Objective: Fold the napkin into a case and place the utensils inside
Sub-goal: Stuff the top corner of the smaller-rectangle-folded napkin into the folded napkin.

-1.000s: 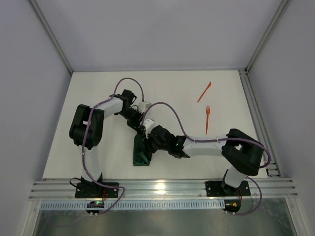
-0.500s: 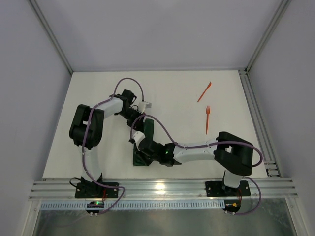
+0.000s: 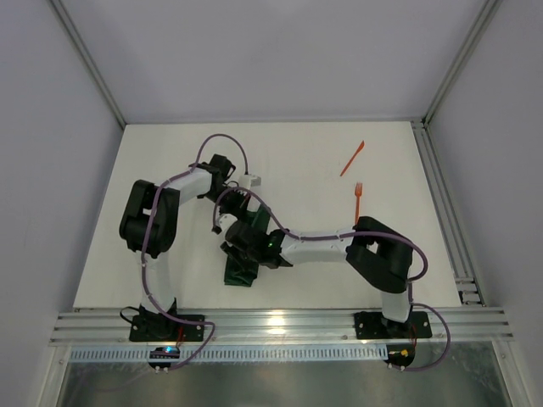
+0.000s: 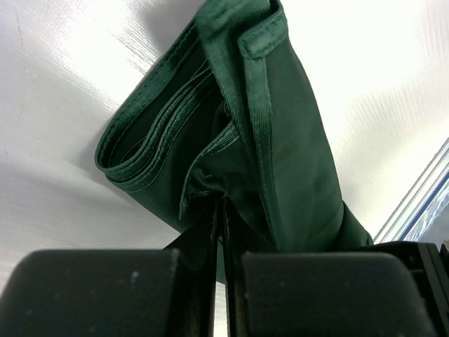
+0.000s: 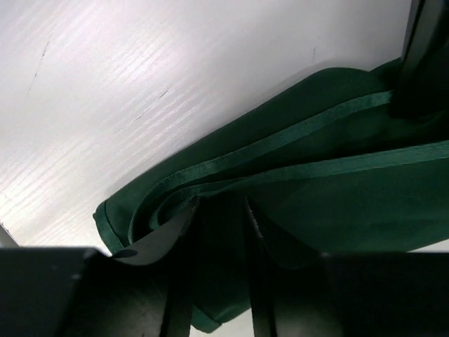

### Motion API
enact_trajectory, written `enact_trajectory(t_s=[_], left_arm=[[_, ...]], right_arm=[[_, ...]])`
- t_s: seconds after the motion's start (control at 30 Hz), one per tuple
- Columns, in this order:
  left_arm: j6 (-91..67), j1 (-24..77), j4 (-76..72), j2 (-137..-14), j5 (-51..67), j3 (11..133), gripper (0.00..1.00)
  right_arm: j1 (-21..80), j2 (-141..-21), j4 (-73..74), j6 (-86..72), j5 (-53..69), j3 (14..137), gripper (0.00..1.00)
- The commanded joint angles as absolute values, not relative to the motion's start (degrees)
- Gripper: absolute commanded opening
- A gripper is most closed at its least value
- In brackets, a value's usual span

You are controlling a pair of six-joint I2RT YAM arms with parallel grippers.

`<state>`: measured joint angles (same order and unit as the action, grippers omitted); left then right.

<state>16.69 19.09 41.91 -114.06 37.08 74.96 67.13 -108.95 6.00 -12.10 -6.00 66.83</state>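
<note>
Lying on the white desk [image 3: 170, 254], the dark green folded cloth napkin [image 4: 280, 161] is being pinched by the clenched left gripper [image 4: 221, 232] at one end, while the right gripper [image 5: 217, 253] is partly open over its layered edge. Two orange plastic utensils [image 3: 357, 206] are sitting well apart from the napkin.

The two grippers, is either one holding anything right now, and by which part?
Only the left one holds the folded green napkin. The left gripper is shut on cloth layers at one end; the right gripper is partly open over a hemmed fold near its edge.
</note>
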Motion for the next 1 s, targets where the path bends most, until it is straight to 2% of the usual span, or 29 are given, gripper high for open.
enact_trajectory(t_s=[0.0, 0.07, 0.1, 0.13, 0.27, 0.37, 0.47, 0.5, 0.6, 0.73, 0.87, 0.97], left_arm=[[17.1, 18.8, 39.9, -113.6, 36.9, 74.4, 0.00], [17.1, 18.6, 39.9, -113.7, 37.0, 74.5, 0.00], [17.2, 18.6, 40.2, -113.8, 37.0, 74.5, 0.00], [17.2, 18.5, 40.2, -113.8, 36.9, 74.6, 0.00], [17.2, 18.3, 40.0, -113.6, 37.0, 74.4, 0.00], [17.2, 18.2, 39.8, -113.4, 37.0, 74.2, 0.00], [17.2, 18.2, 39.6, -113.2, 36.9, 74.1, 0.00], [17.2, 18.2, 39.6, -113.2, 36.7, 74.0, 0.00], [17.2, 18.2, 39.3, -113.0, 36.5, 74.0, 0.00], [17.1, 18.2, 39.3, -113.0, 36.5, 73.9, 0.00], [17.1, 18.2, 39.3, -112.9, 36.3, 73.7, 0.00], [17.1, 18.2, 39.1, -112.6, 36.2, 73.5, 0.00]], right_arm=[[67.2, -107.5, 8.3, -9.3, -6.1, 71.6, 0.35], [67.2, -105.4, 7.7, -9.4, -6.8, 71.5, 0.41], [67.1, -104.2, 7.1, -9.8, -7.3, 71.1, 0.49], [66.7, -101.6, 6.2, -10.7, -7.7, 69.9, 0.52], [64.0, -94.1, 2.8, -14.0, -9.7, 63.6, 0.58], [59.5, -85.7, -8.1, -20.5, -12.2, 52.5, 0.63], [55.0, -78.6, -18.3, -25.2, -13.3, 41.9, 0.79], [54.6, -77.3, -21.8, -27.2, -18.8, 37.9, 0.99], [53.2, -74.2, -23.6, -33.6, -25.0, 33.2, 1.00], [48.1, -76.7, -23.7, -37.3, -15.1, 32.7, 0.99], [42.3, -85.1, -27.2, -42.3, -0.5, 33.7, 0.83], [39.8, -92.4, -29.2, -45.4, 7.0, 35.4, 0.78]])
